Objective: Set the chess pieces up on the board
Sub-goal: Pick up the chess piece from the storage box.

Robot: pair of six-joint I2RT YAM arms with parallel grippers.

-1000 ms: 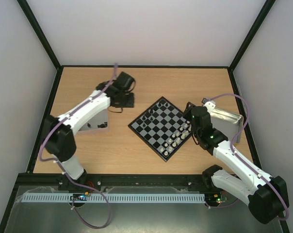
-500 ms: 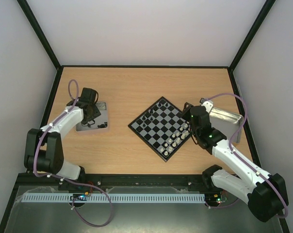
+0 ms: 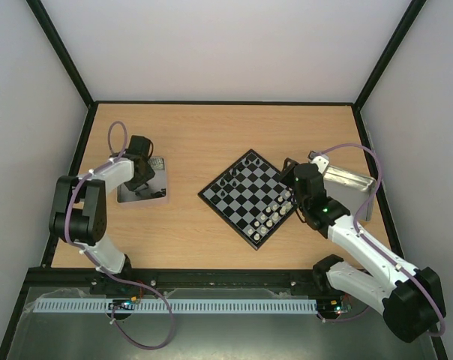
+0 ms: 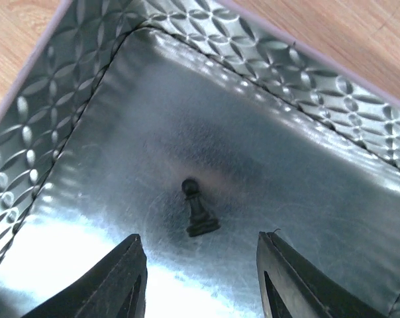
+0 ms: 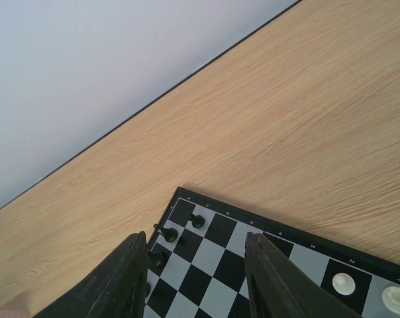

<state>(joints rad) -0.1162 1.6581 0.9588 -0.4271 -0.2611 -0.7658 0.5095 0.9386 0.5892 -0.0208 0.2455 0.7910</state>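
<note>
The board (image 3: 245, 196) lies turned like a diamond at mid table. Black chess pieces (image 3: 236, 174) stand along its far-left edge and white ones (image 3: 274, 214) along its near-right edge. My left gripper (image 3: 142, 178) hangs open over a shiny metal tray (image 3: 157, 193). In the left wrist view one black pawn (image 4: 199, 211) sits on the tray floor (image 4: 299, 179), just beyond the open left gripper (image 4: 200, 244) and untouched. My right gripper (image 3: 291, 178) hovers open above the board's right corner. It (image 5: 196, 240) holds nothing, with black pieces (image 5: 168, 233) and two white pieces (image 5: 343, 284) below.
A second metal tray (image 3: 352, 180) stands at the right behind my right arm. Black frame rails (image 3: 226, 103) and pale walls close in the wooden table (image 3: 211, 135). The left tray's embossed rim (image 4: 206, 46) rises around the pawn.
My left arm has swung from left of the board back over the left tray and come down into it. The right arm has barely moved.
</note>
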